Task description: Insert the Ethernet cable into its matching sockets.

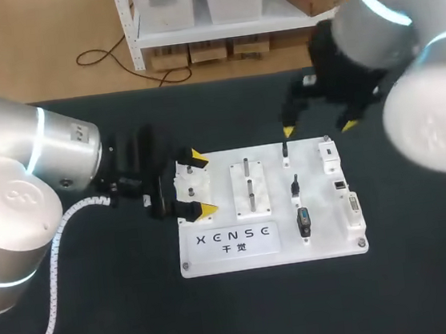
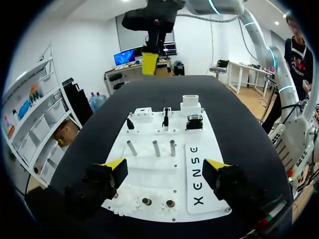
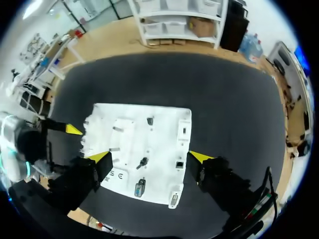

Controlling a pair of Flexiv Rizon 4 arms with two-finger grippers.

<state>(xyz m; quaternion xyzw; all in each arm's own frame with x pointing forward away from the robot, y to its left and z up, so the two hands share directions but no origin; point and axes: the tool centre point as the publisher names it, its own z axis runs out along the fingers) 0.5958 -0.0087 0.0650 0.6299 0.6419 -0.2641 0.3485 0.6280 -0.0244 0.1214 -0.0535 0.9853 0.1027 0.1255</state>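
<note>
On the dark matte surface lies a flat, glossy white rectangular plastic board with screw heads at its corners. Its left end carries a low white block with short upright metal pins. Beside that stands a raised white block with slim upright metal pins.

My left fingers, black with yellow wedge tips, are spread wide and straddle the low block from the board's left edge, touching nothing. In the left wrist view these left fingers flank the board's near end.

My right fingers are likewise spread and hang above the board's far edge, over its right half, gripping nothing.

Two thin black upright pieces and a blocky black connector with a bluish face sit right of the pin block. Small white socket housings line the right edge. Which piece belongs to the Ethernet cable, I cannot tell.
</note>
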